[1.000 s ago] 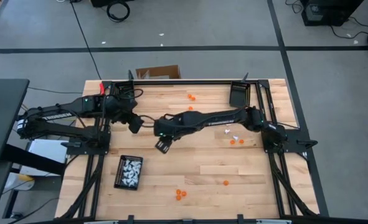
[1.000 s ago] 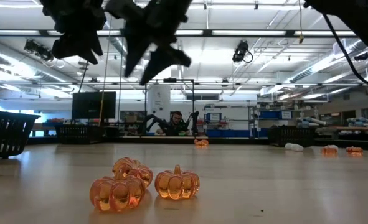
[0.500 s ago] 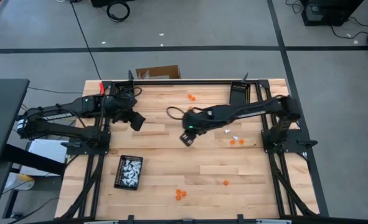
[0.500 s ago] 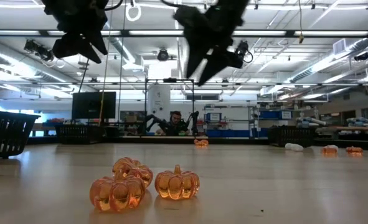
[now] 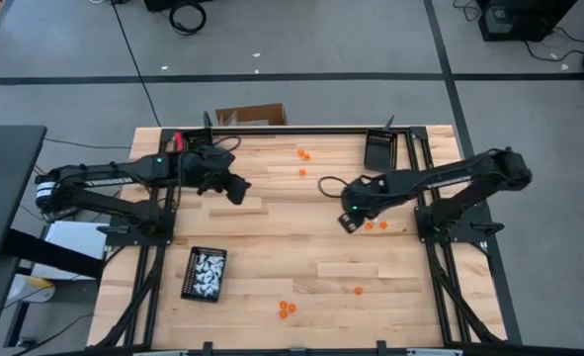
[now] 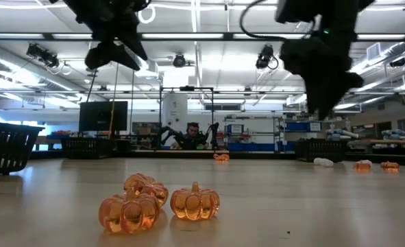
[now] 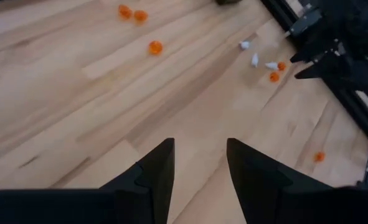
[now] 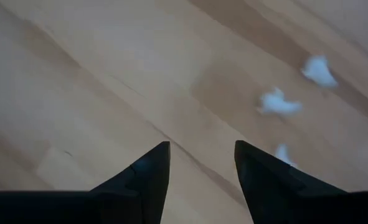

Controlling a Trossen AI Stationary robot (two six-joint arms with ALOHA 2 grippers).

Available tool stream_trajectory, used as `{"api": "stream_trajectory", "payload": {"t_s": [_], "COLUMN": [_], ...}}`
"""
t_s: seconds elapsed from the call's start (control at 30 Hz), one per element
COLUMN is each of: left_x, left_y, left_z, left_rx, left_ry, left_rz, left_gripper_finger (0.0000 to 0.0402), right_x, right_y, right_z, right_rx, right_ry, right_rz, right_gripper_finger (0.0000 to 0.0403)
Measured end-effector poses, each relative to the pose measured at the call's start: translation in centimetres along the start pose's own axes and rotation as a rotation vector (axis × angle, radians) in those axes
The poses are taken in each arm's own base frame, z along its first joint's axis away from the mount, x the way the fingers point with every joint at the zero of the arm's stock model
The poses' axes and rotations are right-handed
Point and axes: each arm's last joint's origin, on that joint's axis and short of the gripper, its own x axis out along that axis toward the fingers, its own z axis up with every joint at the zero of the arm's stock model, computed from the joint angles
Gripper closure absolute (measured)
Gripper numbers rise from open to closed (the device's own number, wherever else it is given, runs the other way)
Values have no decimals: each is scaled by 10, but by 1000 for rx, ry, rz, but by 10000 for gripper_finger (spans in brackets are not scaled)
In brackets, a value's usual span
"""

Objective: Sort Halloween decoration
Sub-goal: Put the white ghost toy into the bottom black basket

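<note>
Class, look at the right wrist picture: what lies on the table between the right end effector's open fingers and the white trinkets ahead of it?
Only bare wood. In the right wrist view nothing lies between the right end effector and the white trinkets.

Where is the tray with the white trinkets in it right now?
In the high view, the black tray holding white trinkets sits near the table's left front edge, below the left arm, with a small cluster of orange pumpkins to its right.
</note>
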Motion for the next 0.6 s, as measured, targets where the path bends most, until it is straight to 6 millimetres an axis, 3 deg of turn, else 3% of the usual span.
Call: {"api": "stream_trajectory", "payload": {"t_s": [0.37,0.6], "left_x": [46,68], "left_y": [-22,-26], "left_z": [-19,-31], "left_rx": [5,29], "left_ry": [107,172], "left_rz": [-2,34], "left_gripper_finger": [246,246], "right_x": [29,46], "right_y": [-63,-71], "right_z": [-29,-34], "right_rx": [29,-50], "right_ry": [72,82], "right_rz": [-104,-59], "right_gripper_finger": [216,216]}}
